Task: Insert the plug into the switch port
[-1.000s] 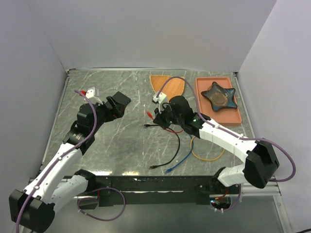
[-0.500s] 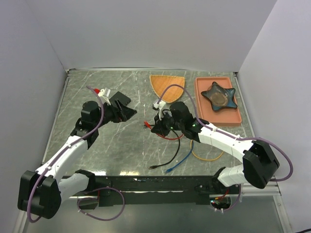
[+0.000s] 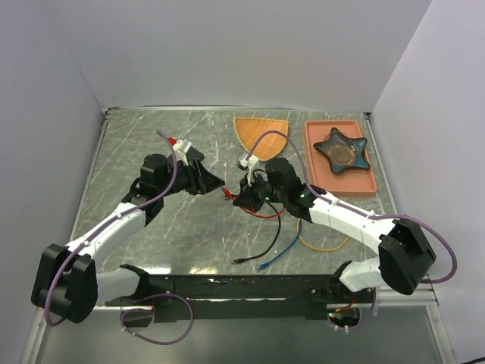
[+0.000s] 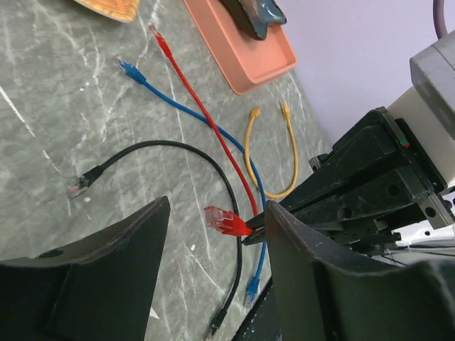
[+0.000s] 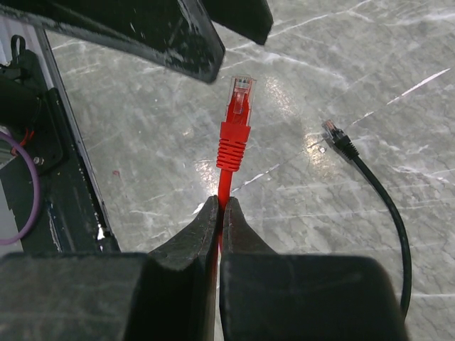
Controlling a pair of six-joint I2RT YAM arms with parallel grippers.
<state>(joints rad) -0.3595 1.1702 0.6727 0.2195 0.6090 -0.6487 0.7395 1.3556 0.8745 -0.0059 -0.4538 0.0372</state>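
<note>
plug [image 3: 226, 194] left of right hand [image 3: 241, 199], tray [image 3: 309, 144] behind

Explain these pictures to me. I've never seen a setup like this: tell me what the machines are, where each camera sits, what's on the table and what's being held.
These are two robots, a left arm and a right arm, at a marble-patterned table. Each ends in a two-finger hand. The wide picture looks down from above; the other two come from cameras on the wrists. On the table lie a black cable, a blue cable, a yellow cable, a fan-shaped orange mat and an orange tray holding a star-shaped dish. The right hand pinches a red cable just behind its plug, which sticks out just short of the open fingers of the left hand.
</note>
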